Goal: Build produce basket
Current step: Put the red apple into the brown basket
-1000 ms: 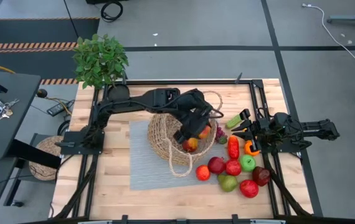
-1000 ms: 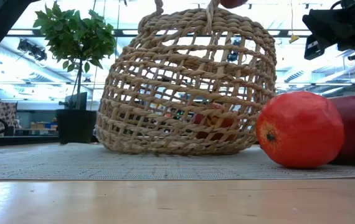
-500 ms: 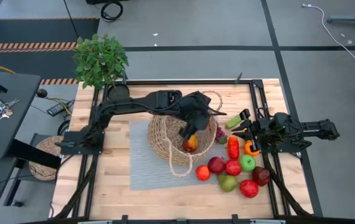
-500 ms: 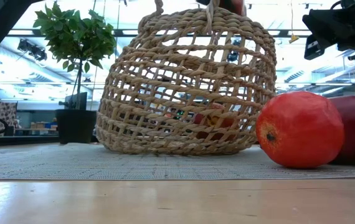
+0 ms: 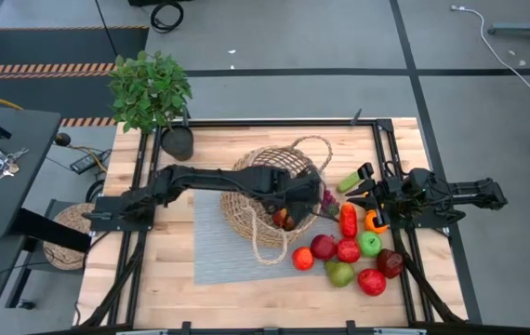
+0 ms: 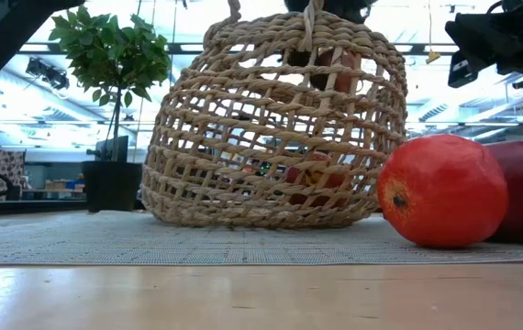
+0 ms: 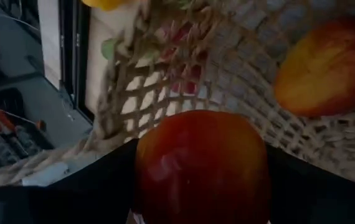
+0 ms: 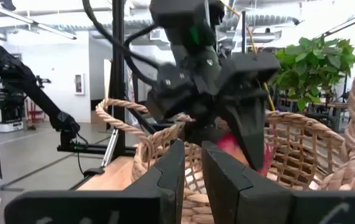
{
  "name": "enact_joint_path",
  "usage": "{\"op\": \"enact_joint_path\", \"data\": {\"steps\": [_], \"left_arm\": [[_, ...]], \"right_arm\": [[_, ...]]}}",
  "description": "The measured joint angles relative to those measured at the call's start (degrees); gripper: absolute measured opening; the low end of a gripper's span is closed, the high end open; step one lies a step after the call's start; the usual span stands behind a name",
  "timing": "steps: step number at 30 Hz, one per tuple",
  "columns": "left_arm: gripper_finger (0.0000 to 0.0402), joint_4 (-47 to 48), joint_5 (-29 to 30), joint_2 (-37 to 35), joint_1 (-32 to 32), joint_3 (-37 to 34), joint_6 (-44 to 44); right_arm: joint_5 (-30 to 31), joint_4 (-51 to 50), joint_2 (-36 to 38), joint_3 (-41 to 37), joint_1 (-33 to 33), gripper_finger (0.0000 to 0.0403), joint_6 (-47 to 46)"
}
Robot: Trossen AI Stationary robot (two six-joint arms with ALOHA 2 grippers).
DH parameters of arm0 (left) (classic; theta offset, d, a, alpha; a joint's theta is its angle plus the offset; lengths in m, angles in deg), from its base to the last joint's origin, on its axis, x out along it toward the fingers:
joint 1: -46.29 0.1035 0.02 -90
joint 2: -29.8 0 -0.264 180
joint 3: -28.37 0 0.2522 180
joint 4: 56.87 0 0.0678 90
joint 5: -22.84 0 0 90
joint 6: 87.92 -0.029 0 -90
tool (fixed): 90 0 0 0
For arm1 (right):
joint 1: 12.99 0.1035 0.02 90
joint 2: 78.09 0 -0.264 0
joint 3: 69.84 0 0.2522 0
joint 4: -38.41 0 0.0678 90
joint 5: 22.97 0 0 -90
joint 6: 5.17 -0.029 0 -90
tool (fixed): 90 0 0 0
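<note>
1. Nearest in the low view: one red fruit [image 6: 441,191] lying on the grey mat [image 6: 78,240], a darker red one just behind it at the picture's edge.
2. Behind these, the basket [image 6: 275,128] standing on the mat, at least one reddish piece visible low down through the weave.
3. Progress, as a judgement: early to middling. A yellow-red apple [image 7: 328,73] already resting on the basket's floor, one more about to join it, the bulk of the produce [image 5: 349,249] not yet in.
4. Left to load, seen from above: a cluster of red and green apples, an orange and a red pepper beside the basket on the right arm's side; a green cucumber [image 5: 350,180] a little farther back; an orange piece near the right arm.
5. Left gripper [image 5: 293,197] reaching down into the basket's mouth, fingers spread wide around a red apple [image 7: 201,167], which fills the gap between them.
6. Held apple hanging inside the rim, above the yellow-red apple and close to the side wall; not yet let go.
7. Right gripper [image 8: 187,180] parked off to the side near the loose pile, fingers pressed together on nothing, pointing toward the basket.
8. Farthest back: a potted plant [image 5: 151,90] at the table's far corner, well apart from the work.
</note>
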Motion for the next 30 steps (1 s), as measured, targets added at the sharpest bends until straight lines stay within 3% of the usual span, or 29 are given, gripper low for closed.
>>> {"op": "enact_joint_path", "data": {"steps": [12,20,30], "left_arm": [[0.0282,8.4,0.2,4.1,2.8,0.0,3.9],[0.0282,16.7,-2.9,5.9,4.5,-0.1,15.6],[0.0301,18.1,-8.3,6.5,4.9,-0.1,27.8]], "right_arm": [[0.0,0.8,0.0,0.0,0.0,0.0062,0.0],[0.0,1.8,0.0,0.0,0.0,0.0062,0.0],[0.0,3.0,0.0,0.0,0.0,0.0062,0.0]]}}
